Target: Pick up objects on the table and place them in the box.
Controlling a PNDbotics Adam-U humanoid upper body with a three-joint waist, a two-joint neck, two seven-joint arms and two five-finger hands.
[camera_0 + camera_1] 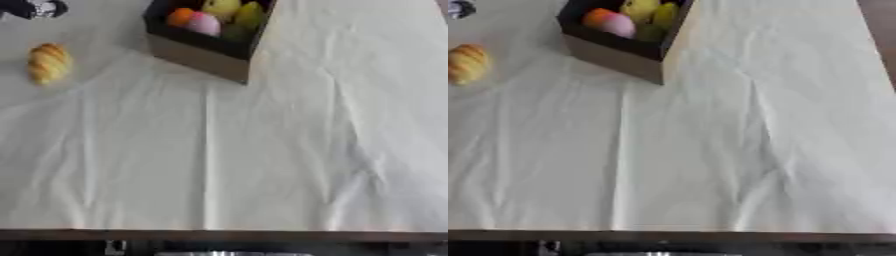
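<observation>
A golden, ridged bread roll (pixel 48 62) lies on the white cloth at the far left, apart from the box. The box (pixel 201 57), brown outside and dark inside, stands at the top centre. Inside it sit an orange round fruit (pixel 180 16), a pink one (pixel 206 23), a yellow one (pixel 222 7) and a yellow-green one (pixel 248 15). A black and silver part of my left hand (pixel 37 8) shows in the top left corner, above the roll and not touching it. My right hand is out of sight.
The creased white cloth (pixel 262 150) covers the table down to its dark front edge (pixel 224 235). The cloth's right border (pixel 868 30) shows in the right eye view.
</observation>
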